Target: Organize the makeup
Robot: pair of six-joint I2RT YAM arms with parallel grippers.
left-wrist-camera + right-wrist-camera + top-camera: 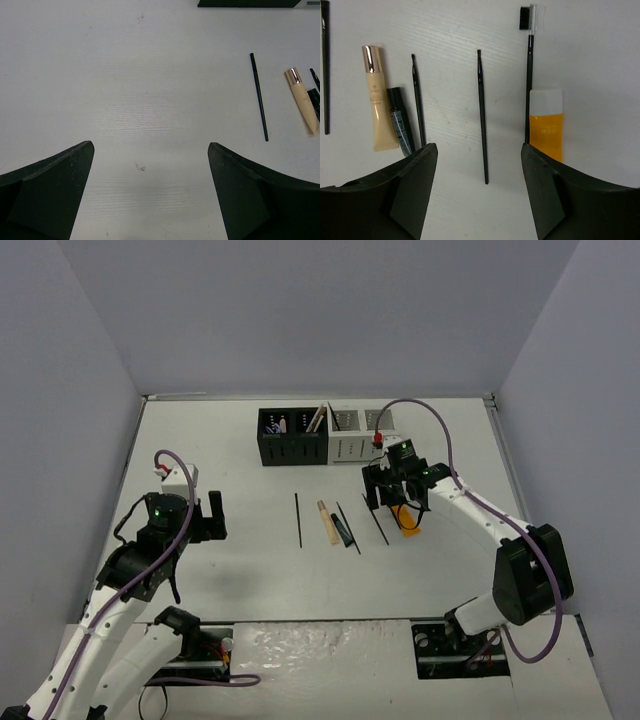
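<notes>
The right hand (479,150), fingers apart and empty, hovers over a thin black pencil (481,100) in the row of makeup (379,110) lying on the tabletop (600,75), near an orange tube (546,132); the left hand (150,150), spread wide, holds nothing

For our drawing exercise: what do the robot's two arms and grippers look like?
The left arm and right arm have white shells with black joint housings. A purple cable loops along each, and a green light glows at each wrist. The left gripper and right gripper are black, with broad wedge-shaped fingers.
</notes>
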